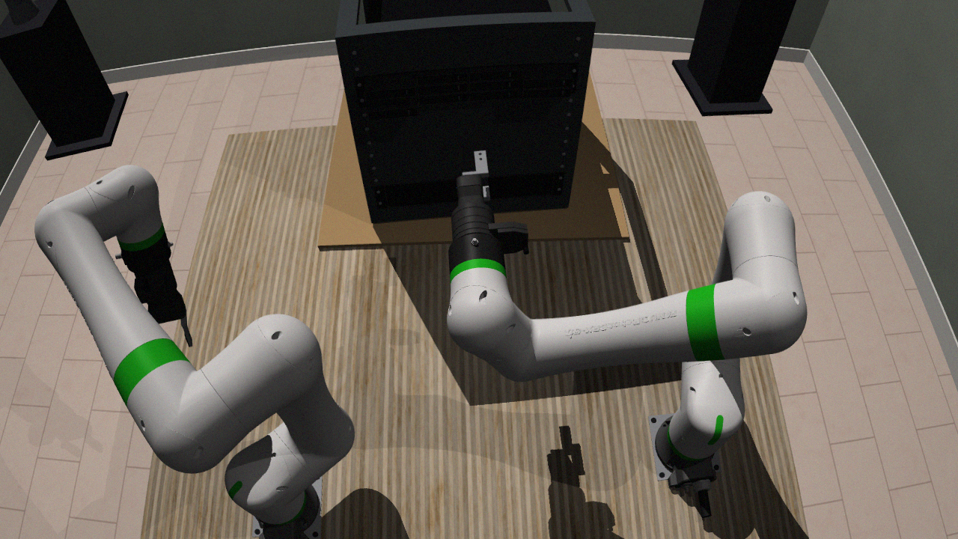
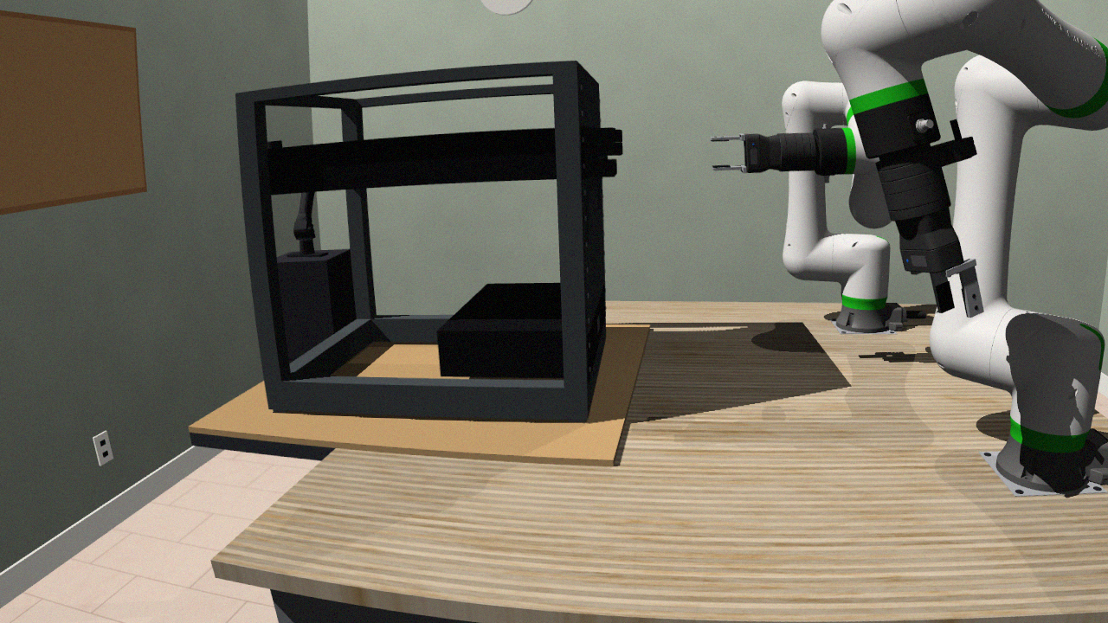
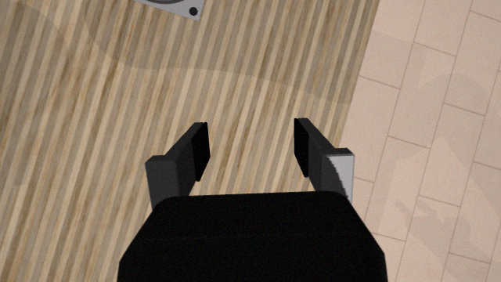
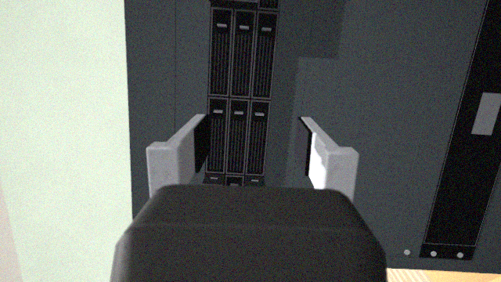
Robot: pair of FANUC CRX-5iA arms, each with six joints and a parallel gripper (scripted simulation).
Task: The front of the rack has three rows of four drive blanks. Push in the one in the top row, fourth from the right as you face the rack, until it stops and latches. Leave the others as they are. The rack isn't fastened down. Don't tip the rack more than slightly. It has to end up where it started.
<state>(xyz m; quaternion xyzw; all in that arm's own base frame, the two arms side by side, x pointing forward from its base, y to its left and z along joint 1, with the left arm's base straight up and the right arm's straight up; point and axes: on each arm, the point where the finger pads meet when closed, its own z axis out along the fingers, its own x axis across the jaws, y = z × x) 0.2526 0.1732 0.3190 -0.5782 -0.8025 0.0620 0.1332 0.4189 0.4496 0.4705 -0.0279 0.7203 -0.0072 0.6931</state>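
The dark rack (image 1: 468,53) (image 2: 575,232) (image 4: 372,157) stands upright on a tan board. In the right wrist view it appears turned sideways, its top to the left. Three rows of drive blanks run up and down there; the top row (image 4: 220,59) is leftmost. Its fourth blank from the right (image 4: 214,178) is at the bottom, mostly hidden by my gripper's body. Some blanks (image 2: 612,141) stick out of the front. My right gripper (image 1: 480,175) (image 2: 726,153) (image 4: 252,134) is open and empty, facing the front from a distance. My left gripper (image 1: 187,332) (image 2: 956,296) (image 3: 251,138) is open, empty, pointing down.
The tan board (image 1: 341,234) (image 2: 465,441) lies under the rack on the striped table (image 1: 402,415) (image 2: 697,526). A lower unit with a grey handle (image 4: 486,113) is in the rack. Dark pedestals (image 1: 66,87) (image 1: 733,60) stand beyond the table, on both sides.
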